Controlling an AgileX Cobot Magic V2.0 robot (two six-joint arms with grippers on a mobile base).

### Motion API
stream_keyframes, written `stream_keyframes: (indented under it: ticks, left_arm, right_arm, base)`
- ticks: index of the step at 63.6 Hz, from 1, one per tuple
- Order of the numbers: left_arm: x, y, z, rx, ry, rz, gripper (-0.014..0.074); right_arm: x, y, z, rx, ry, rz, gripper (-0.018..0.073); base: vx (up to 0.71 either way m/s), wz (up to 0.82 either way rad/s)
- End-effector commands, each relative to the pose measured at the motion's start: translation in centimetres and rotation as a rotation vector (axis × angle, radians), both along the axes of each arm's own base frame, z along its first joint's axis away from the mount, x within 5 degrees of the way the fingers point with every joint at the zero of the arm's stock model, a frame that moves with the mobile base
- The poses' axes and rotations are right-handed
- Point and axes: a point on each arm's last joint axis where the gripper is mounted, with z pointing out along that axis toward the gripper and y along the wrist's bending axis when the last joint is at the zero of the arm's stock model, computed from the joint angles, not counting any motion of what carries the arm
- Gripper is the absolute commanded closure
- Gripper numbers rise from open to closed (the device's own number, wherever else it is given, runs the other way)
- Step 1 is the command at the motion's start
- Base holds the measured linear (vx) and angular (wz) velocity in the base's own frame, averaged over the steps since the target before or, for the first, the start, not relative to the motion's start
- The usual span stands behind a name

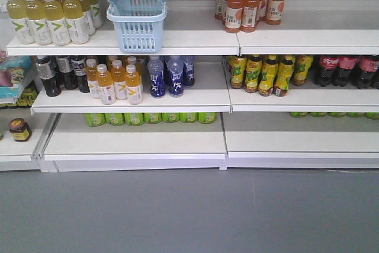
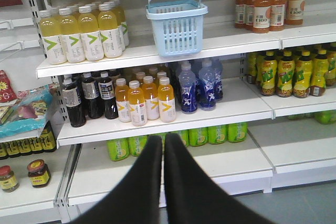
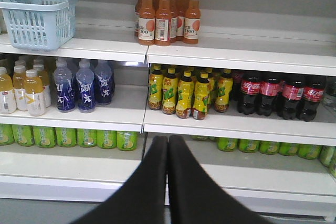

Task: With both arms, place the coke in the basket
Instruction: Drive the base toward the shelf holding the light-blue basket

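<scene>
The left end effector [image 2: 162, 141] and right end effector [image 3: 168, 142], matte black wedges cut off below, are each pressed together, empty. Farther back, the slotted light-blue plastic basket [image 1: 137, 22] stands on the top shelf [image 1: 195, 41]. I can pick out the coke.

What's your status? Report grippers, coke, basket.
Left gripper shut, empty. Right gripper same. Basket on top shelf. Coke in view: dark cola bottles, middle shelf.

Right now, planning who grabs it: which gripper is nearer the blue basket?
Left, probably. The basket sits higher up and almost straight ahead of the left gripper, slightly to its right; seen from the right gripper it lies far off to the left.
</scene>
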Motion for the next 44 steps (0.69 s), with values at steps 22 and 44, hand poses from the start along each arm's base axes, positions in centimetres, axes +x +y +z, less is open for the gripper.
stream_keyframes:
  ticks: [22, 44]
  left_arm:
    - [-0.24, 0.01, 1.89, -0.028, -0.123, -0.001, 0.0603]
    - [-0.24, 0.01, 1.89, -0.028, -0.123, -0.001, 0.0603]
  right_arm:
    - [-0.02, -0.01, 0.45, -0.014, -0.076, -0.001, 0.0569]
    - [-0.02, -0.01, 0.45, -0.014, -0.076, -0.001, 0.0569]
  base:
    - [0.22, 0.06]
    - [0.23, 0.02]
